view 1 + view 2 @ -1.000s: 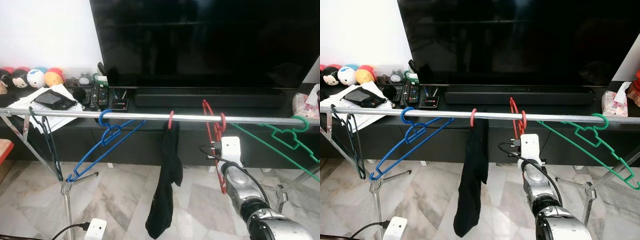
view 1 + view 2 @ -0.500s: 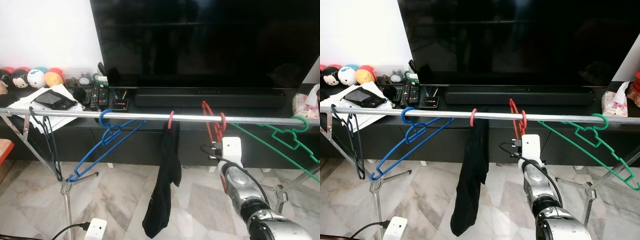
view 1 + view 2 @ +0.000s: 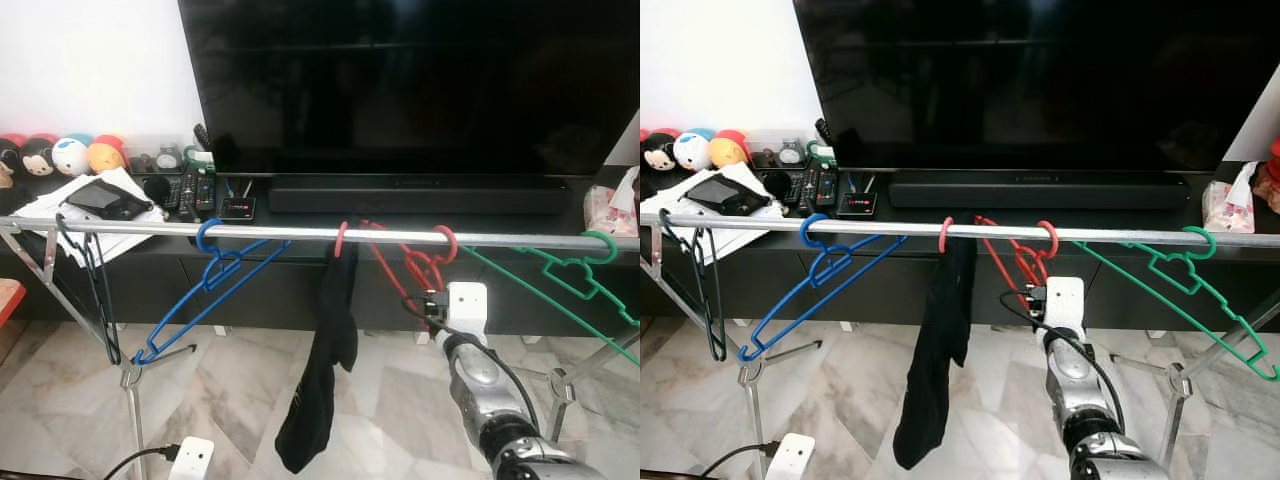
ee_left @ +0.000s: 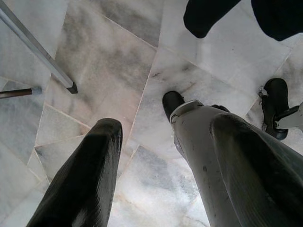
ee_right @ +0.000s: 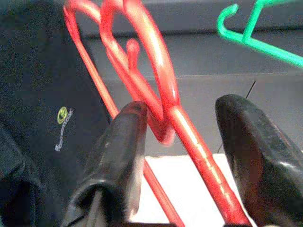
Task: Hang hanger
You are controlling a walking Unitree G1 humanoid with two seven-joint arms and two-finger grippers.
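Right wrist view shows the right gripper point(image 5: 182, 156) with its two black fingers spread apart and the red plastic hanger point(image 5: 156, 94) running between them, brushing one finger point(image 5: 116, 156) but not pinched, so the grasp is released; in the head views that red hanger point(image 3: 415, 262) hangs by its hook on the horizontal silver metal rail point(image 3: 130, 229) of a drying rack, between a black garment point(image 3: 322, 370) on a small red hook and a green plastic hanger point(image 3: 560, 272) further to the right, with the silver right arm point(image 3: 480, 385) raised just below it; a blue plastic hanger point(image 3: 205, 290) and a dark wire hanger point(image 3: 95, 290) hang on the rail's left part; behind the rail stands a large black television point(image 3: 410, 80) on a dark low cabinet point(image 3: 260, 285); left wrist view looks down past the left gripper point(image 4: 161, 161), fingers parted and empty, at the pale marble floor point(image 4: 113, 61).
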